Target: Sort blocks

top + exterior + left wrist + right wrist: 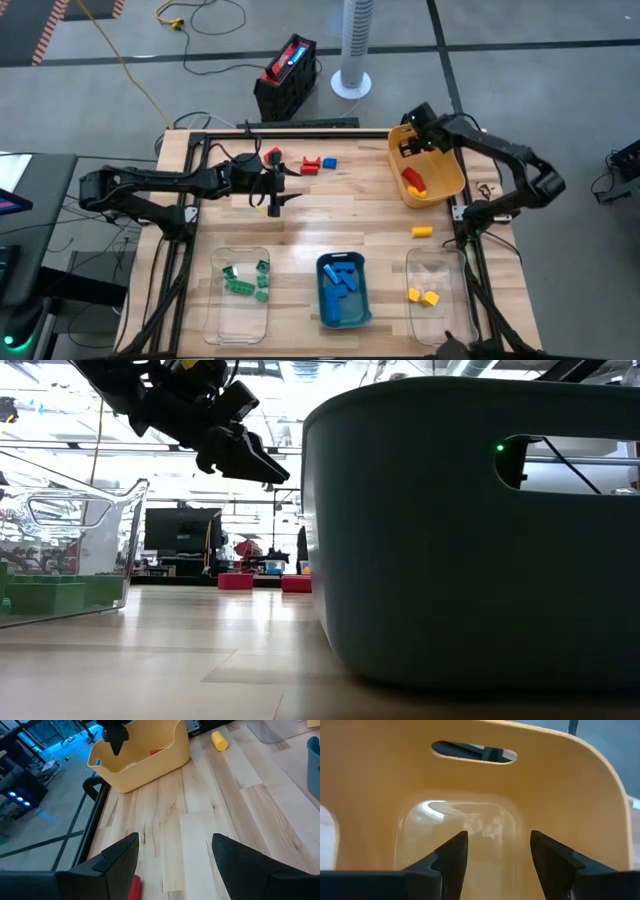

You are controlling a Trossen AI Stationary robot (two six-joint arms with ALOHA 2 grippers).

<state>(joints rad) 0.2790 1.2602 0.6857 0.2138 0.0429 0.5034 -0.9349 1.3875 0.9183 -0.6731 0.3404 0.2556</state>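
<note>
Loose blocks lie flat on the wooden table: two red blocks (273,155) (310,166) and a blue block (330,162) near the far edge, and a yellow block (421,231) (219,741) toward the right. A red block and a yellow block sit in the yellow bin (440,185) (140,757). My left gripper (272,197) (172,852) (245,458) hovers open above bare table at the middle, near those far blocks. A red sliver (134,887) shows beside one of its fingers. My right gripper (408,146) (497,850) is open, lowered into the yellow bin's far end and facing its inner wall (470,780).
Along the near edge stand three bins. The clear bin (222,300) (70,550) holds green blocks (245,281). The teal bin (366,300) (470,530) holds blue blocks (343,285). The second clear bin (440,270) holds yellow blocks (423,296). Bare wood lies between the bins and my left gripper.
</note>
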